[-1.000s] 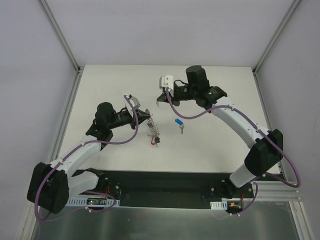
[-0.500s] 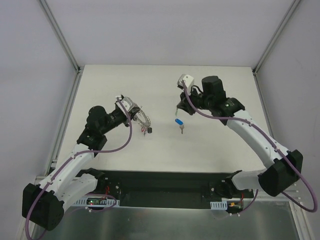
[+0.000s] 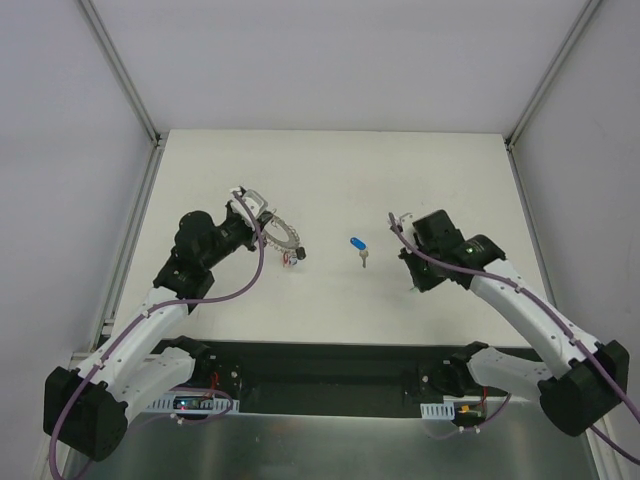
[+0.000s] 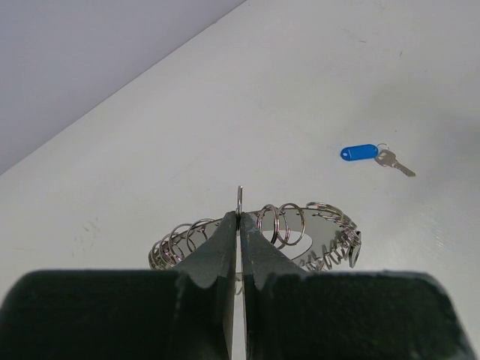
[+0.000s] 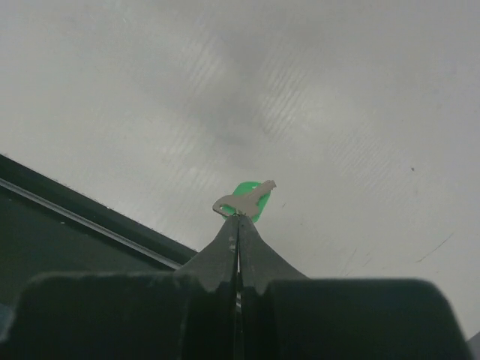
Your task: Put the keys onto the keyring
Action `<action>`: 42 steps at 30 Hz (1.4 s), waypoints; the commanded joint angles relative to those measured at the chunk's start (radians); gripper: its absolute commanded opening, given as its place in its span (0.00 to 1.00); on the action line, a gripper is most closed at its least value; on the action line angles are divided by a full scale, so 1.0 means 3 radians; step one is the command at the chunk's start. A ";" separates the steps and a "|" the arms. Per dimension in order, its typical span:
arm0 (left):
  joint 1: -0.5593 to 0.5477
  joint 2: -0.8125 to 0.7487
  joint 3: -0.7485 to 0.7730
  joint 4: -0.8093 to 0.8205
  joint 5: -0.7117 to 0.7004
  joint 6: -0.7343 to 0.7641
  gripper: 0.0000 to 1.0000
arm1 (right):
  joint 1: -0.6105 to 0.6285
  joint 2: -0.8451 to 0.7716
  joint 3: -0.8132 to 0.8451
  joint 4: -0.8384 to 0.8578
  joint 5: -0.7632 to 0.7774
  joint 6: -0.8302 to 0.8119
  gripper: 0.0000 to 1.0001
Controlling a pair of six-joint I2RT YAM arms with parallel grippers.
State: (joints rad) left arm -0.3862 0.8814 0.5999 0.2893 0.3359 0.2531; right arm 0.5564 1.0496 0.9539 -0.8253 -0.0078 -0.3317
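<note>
Right gripper [image 5: 238, 225] pinching green-tagged key [image 5: 244, 199]; ring held opposite

Its jaws are clamped on the key, which pokes just past the tips. Left gripper [image 4: 239, 225] is clamped on the keyring [image 4: 289, 225]; the blue-tagged key [image 4: 371, 155] lies beyond, rightward. Best to approach a loop squarely and slowly.

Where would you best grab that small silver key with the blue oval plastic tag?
Probably by the blue oval plastic tag, from straight above, pinching across its narrow width. It lies flat on the white table, and the tag looks bulkier than the thin silver key.
</note>
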 commanded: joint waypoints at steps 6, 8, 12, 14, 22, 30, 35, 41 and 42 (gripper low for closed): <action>-0.0057 -0.0105 0.0143 0.0171 -0.0557 -0.0056 0.00 | 0.0369 0.1132 0.0164 -0.0327 0.0329 0.0185 0.01; -0.0057 -0.0151 0.0112 0.0196 -0.0644 -0.0041 0.00 | 0.0517 0.1348 0.0291 -0.0236 0.0282 0.0165 0.01; -0.0057 -0.0228 0.0076 0.0227 -0.0802 0.0010 0.00 | 0.0702 0.1884 0.0481 -0.0005 0.0124 0.0114 0.01; -0.0057 -0.0264 0.0071 0.0227 -0.0828 0.0026 0.00 | 0.0783 0.2064 0.0573 0.0127 0.0082 0.0098 0.01; -0.0057 -0.0356 0.0015 0.0273 -0.0951 0.0087 0.00 | 0.0937 0.2458 0.0773 0.0695 -0.0240 0.0027 0.01; -0.0057 -0.0330 0.0010 0.0298 -0.0905 0.0067 0.00 | 0.0963 0.2433 0.0630 0.1145 -0.0306 -0.0009 0.01; -0.0057 -0.0305 0.0005 0.0309 -0.0864 0.0066 0.00 | 0.0988 0.2417 0.0558 0.1263 -0.0316 -0.0040 0.01; -0.0057 -0.0294 -0.0005 0.0329 -0.0838 0.0066 0.00 | 0.1024 0.2162 0.0538 0.1279 -0.0322 -0.0030 0.15; -0.0052 -0.0294 -0.0005 0.0329 -0.0833 0.0061 0.00 | 0.1019 0.2121 0.0523 0.1289 -0.0286 -0.0019 0.19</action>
State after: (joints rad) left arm -0.3939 0.8001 0.5930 0.2943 0.0704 0.2623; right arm 0.8524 1.7706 1.1172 -0.4561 -0.0933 -0.3340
